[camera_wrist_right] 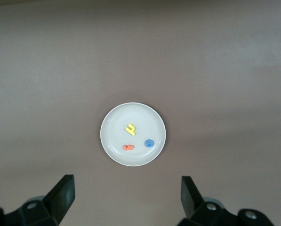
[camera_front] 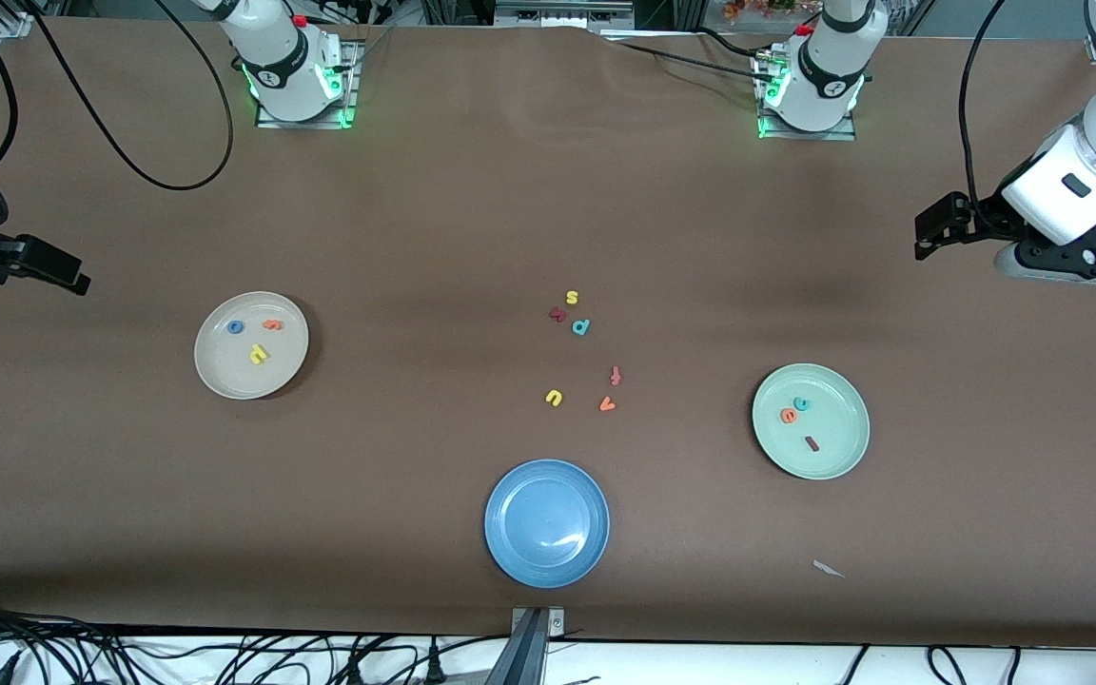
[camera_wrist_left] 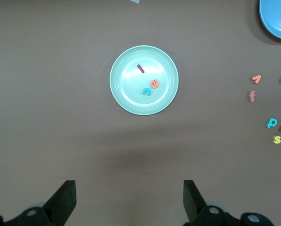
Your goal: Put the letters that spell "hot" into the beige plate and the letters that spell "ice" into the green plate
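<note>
The beige plate [camera_front: 217, 373] lies toward the right arm's end and holds a blue o [camera_front: 235, 326], an orange t [camera_front: 272, 324] and a yellow h [camera_front: 259, 354]. The green plate [camera_front: 841, 447] lies toward the left arm's end with a teal c [camera_front: 801, 403], an orange e [camera_front: 788, 415] and a dark red i [camera_front: 812, 442] in it. My left gripper [camera_wrist_left: 129, 188] hangs open and empty high over bare table beside the green plate [camera_wrist_left: 131, 89]. My right gripper [camera_wrist_right: 127, 186] is open and empty, high beside the beige plate [camera_wrist_right: 116, 136].
A blue plate [camera_front: 547, 557] with nothing in it sits nearest the front camera. Loose letters lie mid-table: yellow s [camera_front: 572, 298], dark red curved letter [camera_front: 557, 314], teal p [camera_front: 581, 326], salmon f [camera_front: 616, 375], yellow u [camera_front: 554, 398], orange v [camera_front: 607, 404]. A white scrap [camera_front: 828, 569] lies near the front edge.
</note>
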`<state>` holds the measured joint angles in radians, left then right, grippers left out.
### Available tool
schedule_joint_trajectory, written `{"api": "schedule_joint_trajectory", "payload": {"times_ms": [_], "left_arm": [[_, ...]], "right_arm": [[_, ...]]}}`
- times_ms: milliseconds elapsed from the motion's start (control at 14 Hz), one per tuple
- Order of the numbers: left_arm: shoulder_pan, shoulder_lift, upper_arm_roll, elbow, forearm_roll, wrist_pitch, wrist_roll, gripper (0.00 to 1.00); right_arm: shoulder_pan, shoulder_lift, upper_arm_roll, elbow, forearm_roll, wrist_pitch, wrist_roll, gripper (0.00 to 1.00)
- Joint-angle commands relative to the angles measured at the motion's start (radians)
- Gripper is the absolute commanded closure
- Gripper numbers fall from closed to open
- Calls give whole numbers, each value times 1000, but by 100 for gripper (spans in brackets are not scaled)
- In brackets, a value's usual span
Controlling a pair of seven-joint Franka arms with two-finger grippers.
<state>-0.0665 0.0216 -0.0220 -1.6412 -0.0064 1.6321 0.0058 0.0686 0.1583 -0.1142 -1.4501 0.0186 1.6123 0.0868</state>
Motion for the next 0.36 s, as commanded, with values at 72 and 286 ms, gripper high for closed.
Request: {"api": "schedule_joint_trajectory", "payload": {"times_ms": [72, 286], "left_arm": [[-6, -3, 11, 9, -20, -15, 19, 0], [-4, -3, 14, 9, -20, -15, 20, 0]], "right_arm": [[0, -13, 2, -6, 7, 5, 37, 0], [0, -14, 4, -6, 6, 3, 41, 0]]}}
